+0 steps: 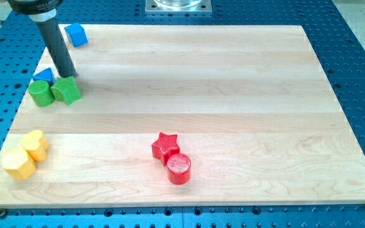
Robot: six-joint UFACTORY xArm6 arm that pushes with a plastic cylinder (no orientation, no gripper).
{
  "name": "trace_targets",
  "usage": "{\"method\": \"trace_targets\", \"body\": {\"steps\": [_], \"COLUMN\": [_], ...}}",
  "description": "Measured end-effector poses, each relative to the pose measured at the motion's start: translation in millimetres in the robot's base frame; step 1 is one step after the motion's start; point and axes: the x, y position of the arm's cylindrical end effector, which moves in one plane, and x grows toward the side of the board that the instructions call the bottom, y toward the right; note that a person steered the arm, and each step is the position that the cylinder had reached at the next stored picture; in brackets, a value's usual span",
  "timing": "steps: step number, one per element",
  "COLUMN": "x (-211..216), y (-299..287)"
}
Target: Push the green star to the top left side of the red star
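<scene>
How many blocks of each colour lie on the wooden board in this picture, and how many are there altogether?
Blue: 2, a blue cube and a blue block partly hidden behind the green blocks
Green: 2, a green star and a green cylinder
Yellow: 2, a yellow heart and a yellow block
Red: 2, a red star and a red cylinder
Total: 8
</scene>
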Motion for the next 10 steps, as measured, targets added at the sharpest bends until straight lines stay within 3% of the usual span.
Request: {"method": "trace_targets", "body": {"steps": [1, 4, 6, 9, 10], "x": [-7.0, 46.8, 63.0, 119.9, 122.1], "y": [-17.0, -35.4, 7.1, 80.4, 58.9]}}
